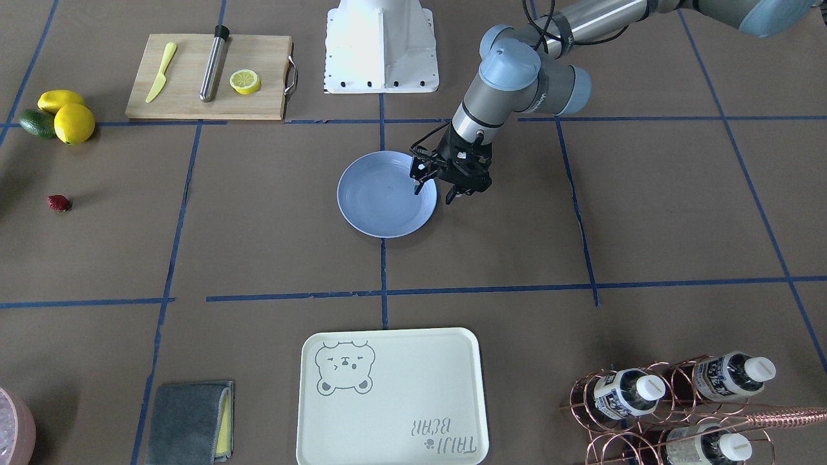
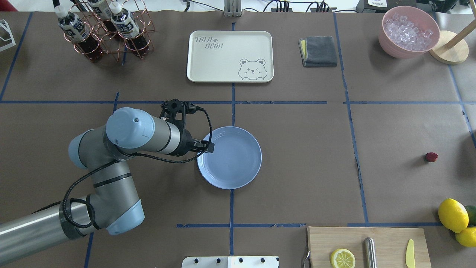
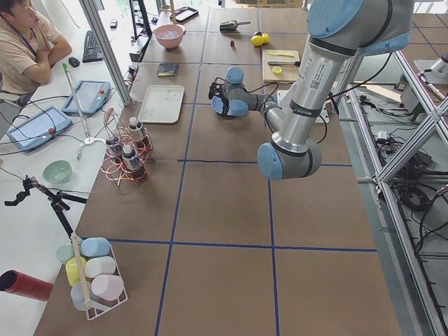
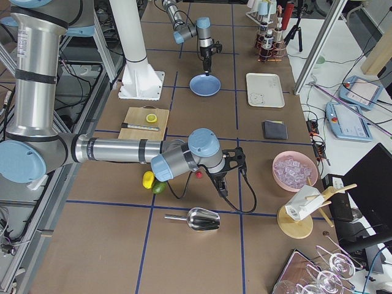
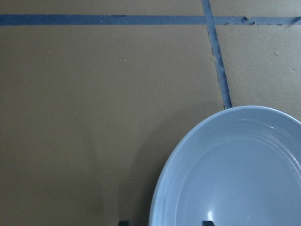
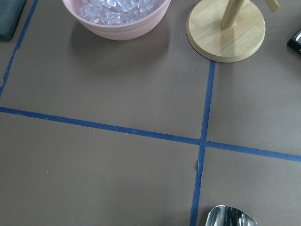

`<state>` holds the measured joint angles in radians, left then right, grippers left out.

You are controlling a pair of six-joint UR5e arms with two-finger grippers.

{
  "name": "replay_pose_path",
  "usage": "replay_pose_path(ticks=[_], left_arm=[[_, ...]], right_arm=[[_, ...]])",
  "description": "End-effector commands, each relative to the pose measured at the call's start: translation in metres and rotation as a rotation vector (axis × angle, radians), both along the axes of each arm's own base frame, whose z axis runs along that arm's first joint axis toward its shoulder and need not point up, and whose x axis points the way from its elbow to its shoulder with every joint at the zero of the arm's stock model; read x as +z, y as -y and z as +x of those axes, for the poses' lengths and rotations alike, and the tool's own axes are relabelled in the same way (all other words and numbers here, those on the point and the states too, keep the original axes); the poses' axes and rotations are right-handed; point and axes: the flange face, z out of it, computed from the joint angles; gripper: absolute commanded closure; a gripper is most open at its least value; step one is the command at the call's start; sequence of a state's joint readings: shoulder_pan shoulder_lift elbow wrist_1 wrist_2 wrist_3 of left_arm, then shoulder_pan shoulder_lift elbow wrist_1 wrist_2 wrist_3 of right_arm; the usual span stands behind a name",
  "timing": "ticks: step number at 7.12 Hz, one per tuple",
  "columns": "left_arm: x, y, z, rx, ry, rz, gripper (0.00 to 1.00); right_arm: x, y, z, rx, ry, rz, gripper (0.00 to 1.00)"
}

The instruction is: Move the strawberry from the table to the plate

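Dark red and tiny, the strawberry [image 1: 59, 203] lies on its side on the worktop [image 1: 258, 245] towards the robot's right end, well apart from the plate [image 1: 362, 213]. Its long axis runs roughly along the worktop's length, though it is too small to tell which way the green end points. Just beyond it, nearer the robot, sit two lemons [image 1: 74, 123] and an avocado [image 1: 37, 124], touching one another. The light-blue plate rests bare at the worktop's middle, over a blue tape line. The left arm reaches in from the robot's left with its elbow bent and its wrist turned down. The left end effector [image 1: 434, 190] hangs at the plate's left rim, its fingers [image 1: 420, 187] apart, one over the plate and the other outside the rim. The right arm stretches level above the worktop's right end. The right end effector [image 4: 223, 190] points downward there; whether it is apart or together I cannot tell. The worktop is brown paper ruled into rectangles by blue tape. On the robot's side lies a cutting board [image 1: 187, 97] with a yellow knife, a metal rod and a lemon half. On the far side are a cream tray [image 1: 400, 420], a folded grey cloth [image 1: 187, 423], a copper bottle rack [image 1: 646, 400] and a pink bowl of ice [image 2: 409, 33]. A person [image 3: 28, 49] sits at a white side desk beyond the far edge.
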<state>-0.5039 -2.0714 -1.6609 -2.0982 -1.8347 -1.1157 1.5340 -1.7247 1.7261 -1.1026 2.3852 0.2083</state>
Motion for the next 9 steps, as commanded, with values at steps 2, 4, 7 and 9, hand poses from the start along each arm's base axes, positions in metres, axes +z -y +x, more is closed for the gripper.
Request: replay_pose_path(ticks=[2,4,7,9], left_arm=[[0.037,0.069,-0.151,0.031,0.214,0.191,0.00],[0.109,0.147,-0.336,0.078,0.340,0.315,0.00],[0.267,0.159,-0.542,0.045,0.423,0.018,0.00],[0.357,0.088,-0.610,0.064,0.395,-0.049,0.00]], right_arm=[[-0.038,0.027,-0.014,-0.009,0.003,0.104,0.00],[-0.050,0.027,-0.028,-0.046,0.044,0.129,0.00],[-0.070,0.028,-0.057,-0.085,0.076,0.125,0.00],[-0.085,0.030,-0.084,-0.085,0.084,0.092,0.00]])
